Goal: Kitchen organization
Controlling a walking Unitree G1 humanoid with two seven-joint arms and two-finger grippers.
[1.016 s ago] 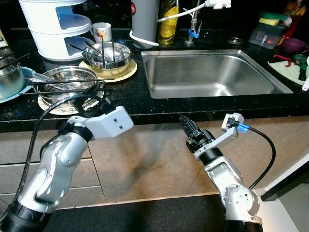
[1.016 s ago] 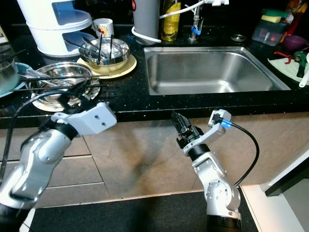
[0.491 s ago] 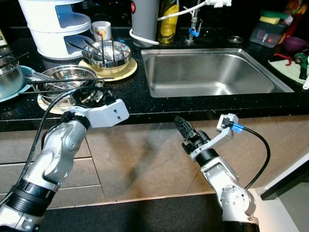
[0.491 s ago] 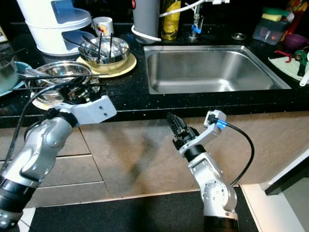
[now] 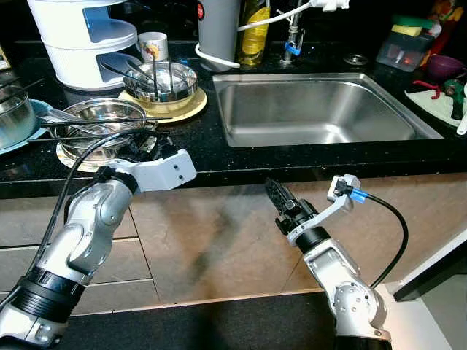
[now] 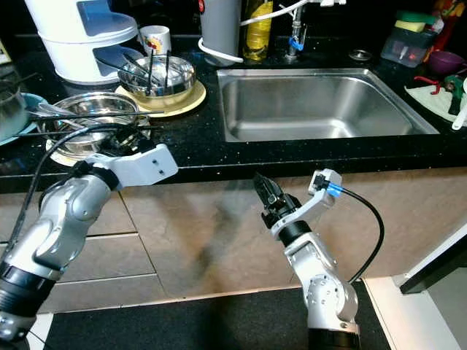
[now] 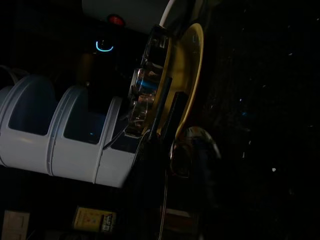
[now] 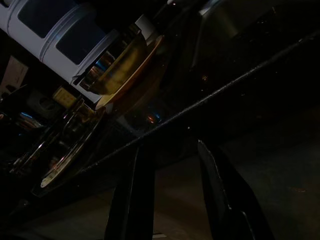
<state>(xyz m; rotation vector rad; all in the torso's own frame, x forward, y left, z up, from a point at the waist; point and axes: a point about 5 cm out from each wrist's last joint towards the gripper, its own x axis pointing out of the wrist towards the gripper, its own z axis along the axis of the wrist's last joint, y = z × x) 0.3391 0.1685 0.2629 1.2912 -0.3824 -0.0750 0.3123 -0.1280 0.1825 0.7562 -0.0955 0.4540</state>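
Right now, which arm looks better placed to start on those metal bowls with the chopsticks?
Probably the left. The left gripper is up at the counter edge beside the near bowl, while the right gripper hangs below the counter, in front of the cabinet.

Home kitchen. Black speckled countertop (image 5: 211,157) spans frame, brown cabinet fronts (image 5: 219,240) below. Stainless sink (image 5: 321,109) set into counter at centre right, faucet (image 5: 292,36) behind at top centre. Upper left: white tiered appliance (image 5: 84,36), mug (image 5: 153,48), steel bowl (image 5: 162,82) with utensils on yellow plate (image 5: 191,107). Left edge: more steel bowls (image 5: 102,124) with chopsticks. Oil bottle (image 5: 253,33) and grey canister (image 5: 217,29) at top centre. Upper right: sponges in plastic tub (image 5: 403,47), purple bowl (image 5: 444,68).
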